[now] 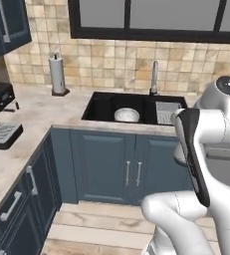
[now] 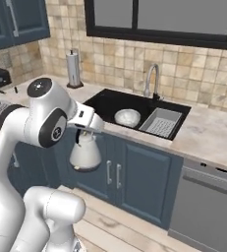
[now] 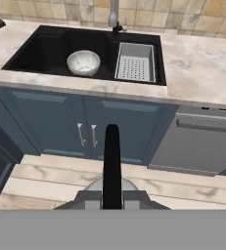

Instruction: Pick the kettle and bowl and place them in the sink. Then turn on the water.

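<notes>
kettle [image 2: 85, 152]: silvery-grey, pear-shaped, hanging upright under the gripper [image 2: 85, 132], in the air before the blue cabinet doors [image 2: 112, 170] and short of the counter edge. gripper: fingers pinched on the kettle's black arched handle [image 3: 111, 163]. bowl [image 2: 127, 117]: upright in the left part of the black sink [image 2: 105, 100], beside the grey drain tray [image 2: 161, 123]. faucet [image 2: 152, 81]: behind the sink, by the tiled wall. paper towel holder [image 2: 74, 69]: on the counter left of the sink.
</notes>
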Robot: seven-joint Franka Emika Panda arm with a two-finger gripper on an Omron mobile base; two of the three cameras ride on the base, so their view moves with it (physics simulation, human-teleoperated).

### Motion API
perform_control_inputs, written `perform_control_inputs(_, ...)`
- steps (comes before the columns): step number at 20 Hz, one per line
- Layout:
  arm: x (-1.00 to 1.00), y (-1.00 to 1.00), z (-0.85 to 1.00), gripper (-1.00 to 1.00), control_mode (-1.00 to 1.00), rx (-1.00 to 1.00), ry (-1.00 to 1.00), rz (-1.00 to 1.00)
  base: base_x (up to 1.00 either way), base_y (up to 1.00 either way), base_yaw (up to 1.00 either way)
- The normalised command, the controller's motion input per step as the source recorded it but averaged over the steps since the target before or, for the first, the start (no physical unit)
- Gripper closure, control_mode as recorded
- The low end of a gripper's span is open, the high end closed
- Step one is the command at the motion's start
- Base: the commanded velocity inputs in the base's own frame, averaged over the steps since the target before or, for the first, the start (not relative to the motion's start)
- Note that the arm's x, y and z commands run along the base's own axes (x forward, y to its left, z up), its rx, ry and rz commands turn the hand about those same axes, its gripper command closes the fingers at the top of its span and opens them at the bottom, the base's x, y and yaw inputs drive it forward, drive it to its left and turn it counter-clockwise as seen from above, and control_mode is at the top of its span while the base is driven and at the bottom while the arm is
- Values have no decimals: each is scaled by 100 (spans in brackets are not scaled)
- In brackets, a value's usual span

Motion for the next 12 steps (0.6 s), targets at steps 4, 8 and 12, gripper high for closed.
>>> perform_control_inputs(4,0,0,0,100,100,0,0,0,40,-19,-16)
perform_control_inputs(8,0,0,0,100,100,0,0,0,34,-24,-17)
perform_control_inputs(12,0,0,0,100,100,0,0,0,30,-7,-25)
